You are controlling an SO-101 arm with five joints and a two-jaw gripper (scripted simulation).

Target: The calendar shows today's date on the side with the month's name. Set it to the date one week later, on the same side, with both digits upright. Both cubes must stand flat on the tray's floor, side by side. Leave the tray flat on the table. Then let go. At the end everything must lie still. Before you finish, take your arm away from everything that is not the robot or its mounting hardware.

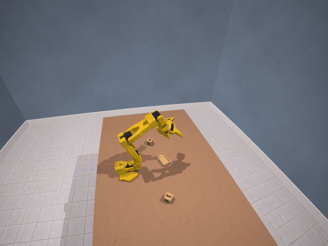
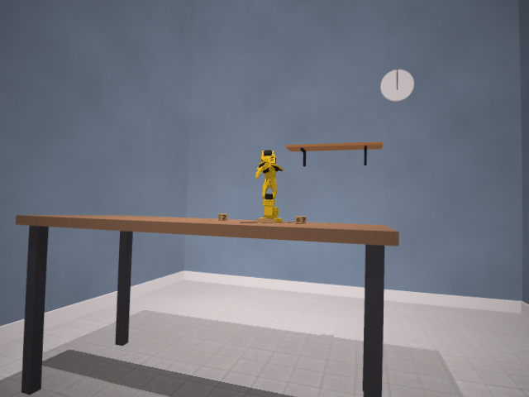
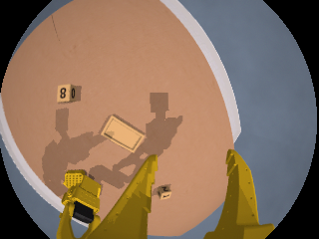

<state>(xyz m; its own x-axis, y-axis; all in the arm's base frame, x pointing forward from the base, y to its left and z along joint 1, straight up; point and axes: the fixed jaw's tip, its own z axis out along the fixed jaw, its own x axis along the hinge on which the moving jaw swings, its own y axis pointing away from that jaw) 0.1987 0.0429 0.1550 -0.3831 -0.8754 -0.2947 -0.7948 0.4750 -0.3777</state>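
Note:
My gripper (image 1: 176, 137) (image 3: 192, 154) is open and empty, high above the table, with its fingertips well apart. One wooden cube (image 1: 149, 141) (image 2: 301, 219) (image 3: 65, 93) stands on the table on the far side of the tray in the top view; the wrist view shows its 8 and 0, the exterior view its 0 and 7. The other cube (image 1: 168, 197) (image 2: 222, 217) (image 3: 164, 192) stands on the near side, with a 1 on top and a 2 on one side. The tray (image 1: 168, 163) (image 2: 267, 220) (image 3: 118, 142) lies flat and empty between them. No month's name is readable.
The arm's yellow base (image 1: 128, 176) (image 3: 82, 191) stands on the brown table (image 1: 211, 211) (image 2: 170, 227), beside the tray. A wall shelf (image 2: 335, 146) and a round clock (image 2: 397, 85) are on the wall behind. The arm's shadow falls around the tray.

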